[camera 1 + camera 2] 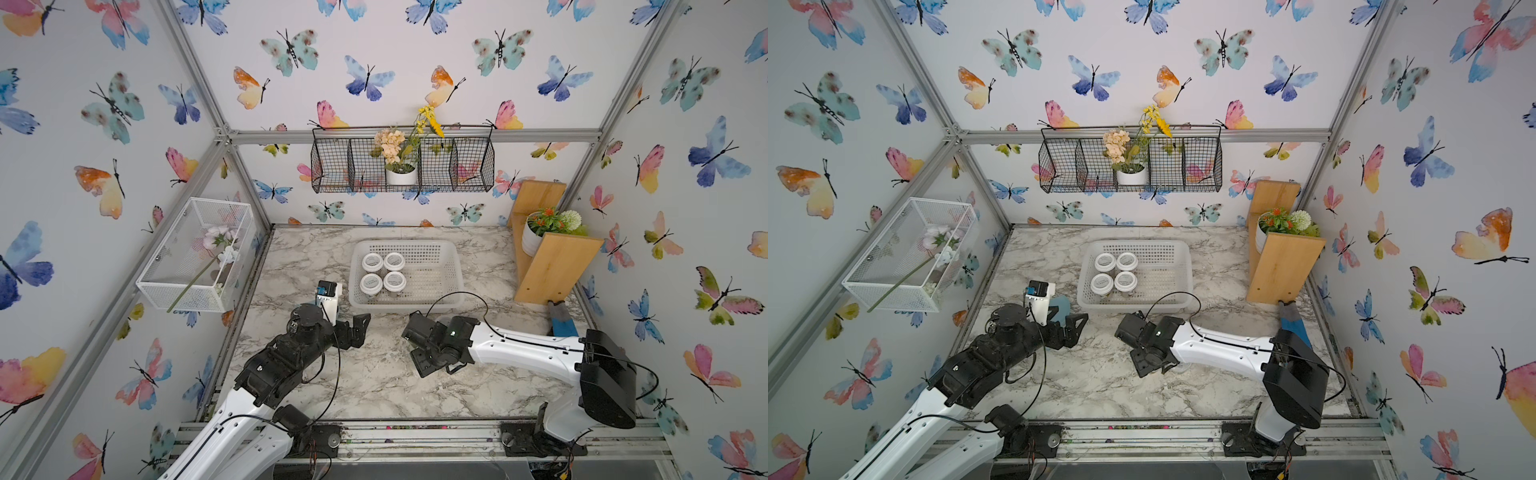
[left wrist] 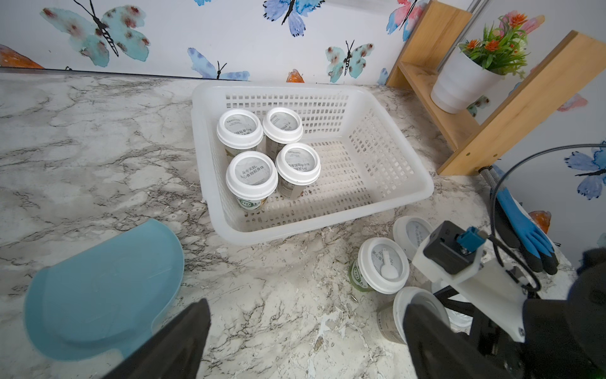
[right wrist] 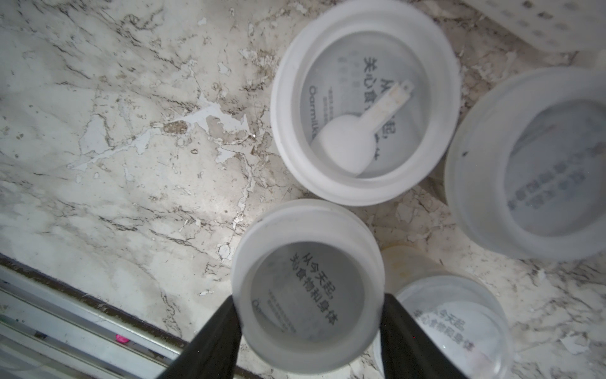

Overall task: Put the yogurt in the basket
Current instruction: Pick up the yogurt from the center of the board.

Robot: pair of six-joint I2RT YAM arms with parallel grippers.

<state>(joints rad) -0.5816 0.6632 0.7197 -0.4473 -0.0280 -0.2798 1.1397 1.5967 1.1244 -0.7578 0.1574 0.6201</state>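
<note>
1. Right gripper (image 3: 311, 300) points down at the table (image 3: 114, 147). Its black fingers (image 3: 216, 334) press on opposite sides of one yogurt lid, so the jaws are closed on this gripped cup (image 3: 306, 285), which is upright.
2. I cannot tell whether the gripped cup's base touches the table (the lid hides it).
3. Three more cups stand on the table close around it:
   - the spoon cup (image 3: 364, 101), with a small white spoon (image 3: 354, 137) lying in its lid recess;
   - the blurred cup (image 3: 537, 164), at the frame edge;
   - the fourth cup (image 3: 449, 328), just beside the gripped one and partly behind a finger.
4. Left gripper (image 2: 308, 305) hangs over the table with its jaws spread wide and nothing between them.
5. The basket (image 2: 423, 193) sits on the table beyond both grippers, nearer the back wall.
6. Four cups (image 2: 252, 172) stand upright inside it in a two-by-two block on the left arm's side. The rest of the basket floor is bare.
7. The table cups cluster just in front of the basket's near rim, at the right arm's end.
8. A blue dish (image 2: 101, 288) lies on the table near the left gripper, and a blue glove (image 2: 524, 229) lies by the wooden shelf (image 2: 524, 98).
</note>
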